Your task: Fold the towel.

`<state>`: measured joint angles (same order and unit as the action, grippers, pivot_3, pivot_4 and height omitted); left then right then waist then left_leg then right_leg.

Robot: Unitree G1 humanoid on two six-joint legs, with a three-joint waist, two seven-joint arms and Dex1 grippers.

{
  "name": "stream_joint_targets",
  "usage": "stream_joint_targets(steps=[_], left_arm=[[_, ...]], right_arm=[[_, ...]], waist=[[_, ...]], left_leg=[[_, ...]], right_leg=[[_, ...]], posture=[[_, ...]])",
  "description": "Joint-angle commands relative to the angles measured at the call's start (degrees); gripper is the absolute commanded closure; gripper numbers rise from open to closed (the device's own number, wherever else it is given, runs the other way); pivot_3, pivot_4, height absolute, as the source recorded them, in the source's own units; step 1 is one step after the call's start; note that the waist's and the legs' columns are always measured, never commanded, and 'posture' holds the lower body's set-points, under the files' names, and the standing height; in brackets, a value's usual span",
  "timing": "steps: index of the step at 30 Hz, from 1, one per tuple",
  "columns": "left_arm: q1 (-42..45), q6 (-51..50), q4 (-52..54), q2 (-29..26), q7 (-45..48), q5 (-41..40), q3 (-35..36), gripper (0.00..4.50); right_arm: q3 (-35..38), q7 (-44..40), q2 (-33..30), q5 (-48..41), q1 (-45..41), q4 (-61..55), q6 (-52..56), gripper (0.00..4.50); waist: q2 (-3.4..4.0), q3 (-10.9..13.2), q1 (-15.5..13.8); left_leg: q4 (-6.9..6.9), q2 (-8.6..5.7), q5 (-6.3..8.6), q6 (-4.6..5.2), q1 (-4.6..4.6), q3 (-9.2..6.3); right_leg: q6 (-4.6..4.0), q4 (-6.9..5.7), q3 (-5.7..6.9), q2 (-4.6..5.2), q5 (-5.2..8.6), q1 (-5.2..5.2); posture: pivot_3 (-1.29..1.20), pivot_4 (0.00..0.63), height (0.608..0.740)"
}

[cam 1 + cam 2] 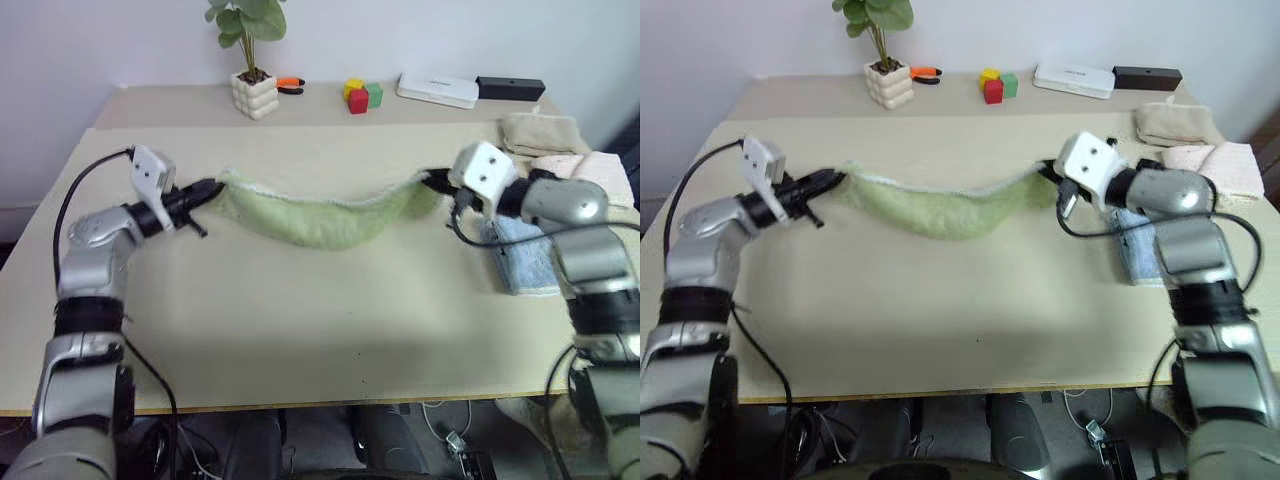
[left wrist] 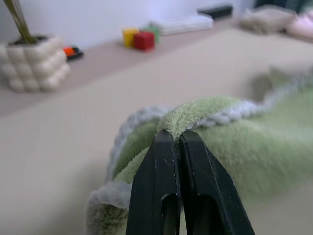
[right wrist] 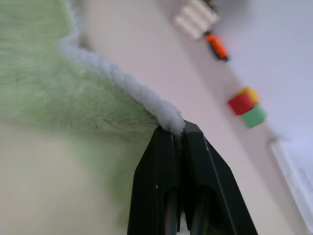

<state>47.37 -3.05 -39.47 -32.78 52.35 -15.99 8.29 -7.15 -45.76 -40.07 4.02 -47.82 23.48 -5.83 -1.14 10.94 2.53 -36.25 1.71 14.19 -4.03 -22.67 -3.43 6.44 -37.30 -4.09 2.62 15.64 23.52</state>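
My left gripper (image 1: 212,187) is clamped on one corner of the towel (image 1: 320,215), and my right gripper (image 1: 432,180) is pinched shut on the opposite corner (the white edging sits right between its fingers). The green cloth hangs between them across the middle of the frame, sagging in the centre above the table (image 1: 300,330).

Just right of my right gripper, at the right edge, lies one folded blue towel (image 1: 525,262), and above it sit one pink towel (image 1: 590,170) and one beige towel (image 1: 540,132). Along the top of the frame stand one potted plant (image 1: 253,60), one orange-handled tool (image 1: 290,85), three blocks (image 1: 362,95) in yellow, red and green, one white box (image 1: 437,89) and one black box (image 1: 510,87).
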Motion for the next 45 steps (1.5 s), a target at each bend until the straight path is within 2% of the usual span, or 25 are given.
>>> stream_joint_targets(steps=[1, 3, 6, 9, 11, 14, 18, 23, 27, 32, 35, 39, 45], left_arm=[[11.43, 11.02, -14.09, -0.69, -6.61, 5.7, -0.38, 4.5], [19.4, 15.49, -22.15, -1.29, -11.28, 8.04, -0.4, 4.5], [26.55, 18.21, -28.99, -2.19, -15.21, 10.35, -0.43, 4.5], [29.05, 21.35, -31.59, -4.12, -14.74, 12.75, -1.22, 4.5], [28.58, 22.79, -32.06, -5.07, -12.48, 13.53, -1.38, 4.5], [24.1, 25.72, -31.04, -6.49, -2.75, 13.38, -1.8, 4.5], [16.52, 27.21, -27.45, -7.9, 10.35, 10.49, -0.96, 4.5], [6.77, 28.02, -21.24, -10.6, 23.14, 9.74, -2.37, 4.5], [-1.65, 22.93, -15.39, -13.64, 31.89, 8.91, -3.82, 4.5], [-9.67, 18.81, -8.66, -16.74, 35.7, 7.13, -3.15, 4.5], [-16.57, 13.56, 0.55, -19.23, 37.77, 4.23, -2.14, 4.5], [-24.61, 7.66, 11.7, -21.79, 37.15, 0.57, -0.22, 4.5], [-38.43, 0.41, 25.04, -24.62, 35.12, -4.58, 5.15, 4.5]], right_arm=[[-2.24, 10.79, 1.15, 8.61, -11.53, 17.55, -10.58, 4.43], [-3.39, 19.52, 1.95, 12.52, -19.15, 26.24, -13.53, 4.43], [-3.77, 29.1, 2.01, 16.0, -26.25, 33.58, -16.99, 4.43], [-1.55, 30.65, 1.53, 14.0, -28.22, 34.76, -20.7, 4.43], [0.27, 25.58, 1.86, 9.97, -26.05, 32.69, -22.92, 4.43], [0.47, 13.79, 0.7, 4.08, -15.74, 22.43, -24.47, 4.43], [2.14, 3.56, -3.6, -2.47, 2.52, 3.14, -15.61, 4.43], [5.22, -3.13, -8.85, -8.34, 19.52, -16.39, -4.97, 4.43], [7.39, -4.81, -11.61, -9.15, 28.21, -24.46, -1.09, 4.43], [8.78, -6.64, -12.75, -9.97, 33.82, -29.95, 2.15, 4.43], [9.74, -9.5, -14.64, -10.68, 37.91, -31.26, 0.92, 4.43], [10.68, -13.28, -18.13, -10.42, 43.45, -32.75, -1.94, 4.43], [13.94, -17.98, -22.7, -12.55, 52.76, -37.26, 0.56, 4.43]], waist=[[-0.02, 0.05, 0.03], [-0.01, 0.08, 0.05], [0.01, 0.09, 0.09], [0.01, 0.09, 0.36], [0.01, 0.09, 0.7], [0.01, 0.08, 1.17], [0.12, 0.16, 1.16], [0.22, 0.29, 1.5], [0.25, 0.26, 1.74], [0.22, 0.26, 1.23], [0.21, 0.26, 0.9], [0.21, 0.26, 0.14], [0.21, 0.26, -0.01]], left_leg=[[0.03, -0.01, -0.02, -0.04, -0.06, 0.0], [0.11, -0.02, -0.02, -0.04, -0.16, 0.01], [0.11, -0.04, -0.1, -0.18, -0.96, 0.02], [0.3, -0.03, -0.19, -0.34, -1.06, 0.07], [0.38, -0.03, -0.19, -0.34, -1.06, 0.09], [0.32, -0.03, -0.19, -0.33, -1.09, 0.08], [0.12, -0.04, -0.13, -0.23, -0.93, 0.04], [-0.24, -0.03, -0.13, -0.2, -0.85, -0.01], [-0.18, 0.05, -0.13, -0.19, -0.33, 0.05], [-0.28, 0.05, -0.12, -0.18, -0.37, 0.03], [-0.35, 0.05, -0.11, -0.17, -0.45, 0.02], [-0.42, 0.05, -0.08, -0.11, -0.47, 0.03], [-0.62, 0.07, 0.03, 0.06, -0.47, 0.04]], right_leg=[[0.01, 0.03, 0.0, 0.02, -0.01, 0.07], [0.01, 0.09, 0.0, 0.04, -0.01, 0.16], [0.02, 0.01, -0.01, 0.06, -0.02, 1.09], [0.02, 0.07, 0.0, 0.07, -0.01, 1.23], [0.02, 0.07, 0.0, 0.07, 0.0, 1.23], [0.03, 0.09, 0.04, 0.07, 0.0, 1.14], [0.05, 0.07, 0.1, 0.1, 0.0, 0.87], [0.06, -0.52, 0.05, 0.05, -0.01, 0.91], [-0.01, -0.78, -0.12, -0.13, 0.03, 0.64], [-0.03, -0.82, -0.1, -0.1, 0.04, 0.58], [-0.02, -0.79, -0.07, -0.06, 0.04, 0.59], [-0.01, -0.78, -0.07, -0.03, 0.05, 0.58], [-0.02, -0.78, -0.06, -0.05, 0.06, 0.5]], posture=[[0.0, 0.15, 0.74], [0.0, 0.15, 0.74], [0.0, 0.15, 0.74], [0.0, 0.15, 0.74], [0.0, 0.15, 0.74], [0.0, 0.15, 0.74], [0.0, 0.15, 0.74], [0.0, 0.15, 0.74], [0.0, 0.15, 0.74], [0.0, 0.15, 0.74], [0.0, 0.15, 0.74], [0.0, 0.15, 0.74], [0.0, 0.15, 0.74]])
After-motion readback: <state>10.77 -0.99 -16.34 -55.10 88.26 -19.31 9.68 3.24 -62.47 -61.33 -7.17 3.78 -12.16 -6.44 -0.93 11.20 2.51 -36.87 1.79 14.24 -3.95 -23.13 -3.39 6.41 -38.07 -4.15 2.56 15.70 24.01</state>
